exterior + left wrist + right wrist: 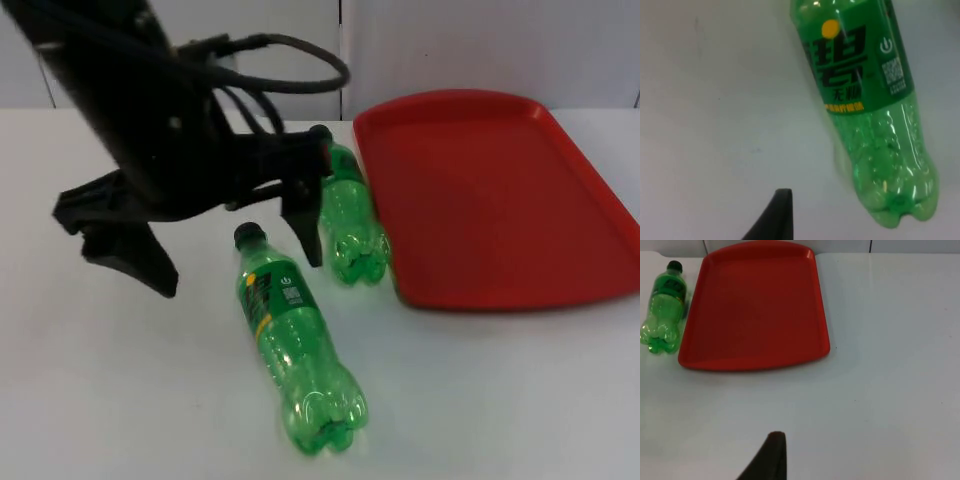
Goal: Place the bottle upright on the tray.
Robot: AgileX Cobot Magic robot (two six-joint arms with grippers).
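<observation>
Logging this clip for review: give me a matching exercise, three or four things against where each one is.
Things:
1. near bottle
2. far bottle
3. red tray
4. left pincer

Places:
A. bare, on the table's right side
B. lying alongside the tray's left edge
C. above the table, mostly left of the bottles
D. lying toward the front, cap pointing away

Pairs: 1-D, 2-B, 3-A, 4-C
</observation>
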